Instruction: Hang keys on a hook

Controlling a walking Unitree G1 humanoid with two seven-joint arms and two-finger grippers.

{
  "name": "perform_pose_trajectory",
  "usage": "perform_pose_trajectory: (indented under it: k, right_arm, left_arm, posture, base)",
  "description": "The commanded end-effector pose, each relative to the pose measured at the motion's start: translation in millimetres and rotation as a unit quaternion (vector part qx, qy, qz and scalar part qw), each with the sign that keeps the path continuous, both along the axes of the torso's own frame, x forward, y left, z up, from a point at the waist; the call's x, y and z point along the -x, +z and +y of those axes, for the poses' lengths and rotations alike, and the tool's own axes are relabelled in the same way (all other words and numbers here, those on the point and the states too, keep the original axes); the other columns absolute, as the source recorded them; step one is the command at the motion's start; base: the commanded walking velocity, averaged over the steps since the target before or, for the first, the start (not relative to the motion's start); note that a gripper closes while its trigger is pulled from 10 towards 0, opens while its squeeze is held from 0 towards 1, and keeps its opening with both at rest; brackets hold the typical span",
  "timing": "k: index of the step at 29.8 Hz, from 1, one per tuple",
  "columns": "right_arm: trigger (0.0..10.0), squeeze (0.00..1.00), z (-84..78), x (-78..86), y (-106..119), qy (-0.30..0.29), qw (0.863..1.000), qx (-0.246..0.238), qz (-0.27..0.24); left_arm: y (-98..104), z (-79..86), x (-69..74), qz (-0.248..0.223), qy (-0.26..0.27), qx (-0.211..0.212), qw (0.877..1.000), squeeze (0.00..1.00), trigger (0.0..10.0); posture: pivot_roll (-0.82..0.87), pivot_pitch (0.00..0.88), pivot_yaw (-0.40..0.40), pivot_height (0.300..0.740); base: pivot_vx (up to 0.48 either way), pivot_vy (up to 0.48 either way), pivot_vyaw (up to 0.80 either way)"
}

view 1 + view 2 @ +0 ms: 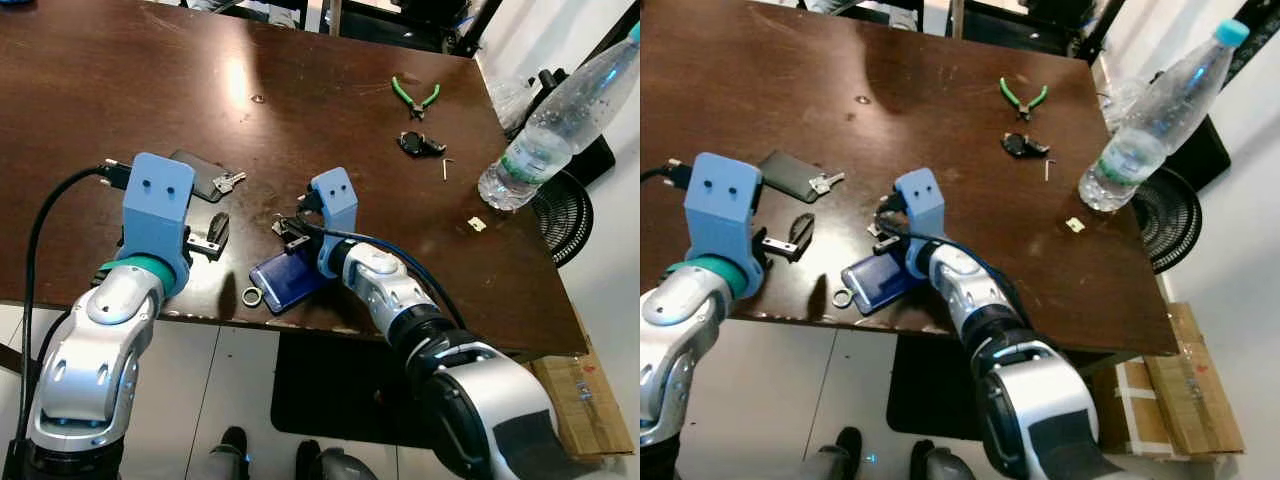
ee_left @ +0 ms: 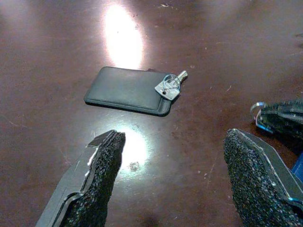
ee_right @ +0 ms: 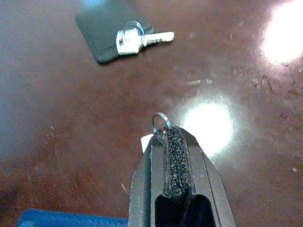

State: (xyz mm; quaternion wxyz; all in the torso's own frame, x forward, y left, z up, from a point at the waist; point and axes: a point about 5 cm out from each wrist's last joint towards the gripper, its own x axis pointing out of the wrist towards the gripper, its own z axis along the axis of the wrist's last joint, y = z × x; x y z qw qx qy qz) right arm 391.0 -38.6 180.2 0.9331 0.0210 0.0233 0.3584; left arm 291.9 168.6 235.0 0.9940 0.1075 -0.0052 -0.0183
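A small bunch of silver keys (image 1: 228,182) lies on the edge of a flat black case (image 1: 198,170) on the dark wooden table (image 1: 330,130). My left gripper (image 1: 208,238) hovers just in front of the case, open, with nothing between its fingers (image 2: 97,182). From the left wrist, the keys (image 2: 169,87) lie beyond the fingertips. My right gripper (image 1: 290,232) is low over the table to the right of the keys. It is shut on a small metal ring (image 3: 161,120) that sticks out past its fingertips.
A blue flat case (image 1: 290,280) and a loose metal ring (image 1: 252,297) lie near the table's front edge under my right arm. Green-handled pliers (image 1: 415,95), a black object (image 1: 418,145), a hex key (image 1: 446,170) and a tilted water bottle (image 1: 555,120) sit at the far right.
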Motion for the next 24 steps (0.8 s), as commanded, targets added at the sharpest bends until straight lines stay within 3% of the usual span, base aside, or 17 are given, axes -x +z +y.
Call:
perform_pose_trajectory:
  k: [1,2,3,7,10,12,13,16,17,18,19,20,22,24]
  right_arm:
    - [6.2,0.0,-6.1,-2.9,10.2,-0.005,0.999,-0.026,-0.021]
    - [6.2,0.0,-6.1,-2.9,10.2,-0.005,0.999,-0.026,-0.021]
    - [10.0,0.0,-9.7,-4.0,15.4,-0.009,0.999,-0.037,-0.035]
    - [10.0,0.0,-13.9,-4.4,19.8,-0.013,0.997,-0.047,-0.052]
    - [10.0,0.0,-30.5,-2.0,25.2,-0.043,0.992,-0.062,-0.101]
    - [10.0,0.0,-30.5,-2.0,25.2,-0.043,0.992,-0.062,-0.101]
    - [10.0,0.0,-42.5,1.6,26.1,-0.065,0.988,-0.064,-0.127]
    - [10.0,0.0,-42.5,1.6,26.1,-0.065,0.988,-0.064,-0.127]
    - [10.0,0.0,-54.9,6.1,26.8,-0.091,0.982,-0.061,-0.152]
    - [10.0,0.0,-54.9,6.1,26.8,-0.091,0.982,-0.061,-0.152]
    - [10.0,0.0,-71.1,11.6,31.2,-0.127,0.974,-0.061,-0.18]
    - [10.0,0.0,-71.1,11.6,31.2,-0.127,0.974,-0.061,-0.18]
    - [10.0,0.0,-97.7,19.6,46.0,-0.186,0.955,-0.069,-0.221]
    - [10.0,0.0,-111.4,22.7,56.0,-0.216,0.943,-0.074,-0.244]
  left_arm:
    - [-3.0,-4.9,0.6,0.003,-0.008,-0.001,1.0,0.0,10.0]
    - [-3.0,-4.9,0.6,0.003,-0.008,-0.001,1.0,0.0,10.0]
    - [-2.6,-6.9,-0.8,0.002,-0.011,0.0,1.0,0.0,10.0]
    - [-2.0,-8.9,-2.6,0.0,-0.016,0.001,1.0,0.0,10.0]
    - [-0.1,-14.8,-7.3,-0.011,-0.027,-0.007,1.0,0.0,10.0]
    - [-0.1,-14.8,-7.3,-0.011,-0.027,-0.007,1.0,0.0,10.0]
    - [3.0,-18.5,-9.2,-0.026,-0.032,-0.013,0.999,0.0,10.0]
    - [3.0,-18.5,-9.2,-0.026,-0.032,-0.013,0.999,0.0,10.0]
    - [6.2,-21.6,-10.3,-0.042,-0.036,-0.016,0.998,0.0,10.0]
    - [6.2,-21.6,-10.3,-0.042,-0.036,-0.016,0.998,0.0,10.0]
    - [10.4,-22.9,-11.3,-0.061,-0.037,-0.021,0.997,0.0,10.0]
    - [10.4,-22.9,-11.3,-0.061,-0.037,-0.021,0.997,0.0,10.0]
    - [13.6,-20.3,-14.7,-0.076,-0.034,-0.021,0.996,0.0,10.0]
    - [12.9,-18.6,-17.0,-0.077,-0.029,-0.016,0.996,0.0,10.0]
  posture:
    - [-0.02,0.218,-0.075,0.74]
    - [-0.02,0.218,-0.075,0.74]
    - [-0.02,0.217,-0.073,0.74]
    - [-0.03,0.204,-0.065,0.74]
    - [-0.06,0.17,-0.038,0.74]
    - [-0.06,0.17,-0.038,0.74]
    - [-0.07,0.152,-0.025,0.74]
    - [-0.07,0.152,-0.025,0.74]
    - [-0.08,0.139,-0.01,0.74]
    - [-0.08,0.139,-0.01,0.74]
    - [-0.1,0.122,0.015,0.74]
    - [-0.1,0.122,0.015,0.74]
    - [-0.11,0.102,0.046,0.74]
    - [-0.12,0.094,0.057,0.74]
  base:
    - [0.0,0.0,0.0]
    - [0.0,0.0,0.0]
    - [0.0,0.0,0.0]
    - [0.0,0.0,0.0]
    - [0.0,0.0,0.0]
    - [0.0,0.0,0.0]
    - [0.0,0.0,0.0]
    - [0.0,0.0,0.0]
    - [0.0,0.0,0.0]
    - [0.0,0.0,0.0]
    - [0.0,0.0,0.0]
    - [0.0,0.0,0.0]
    - [0.0,0.0,0.0]
    - [0.0,0.0,0.0]
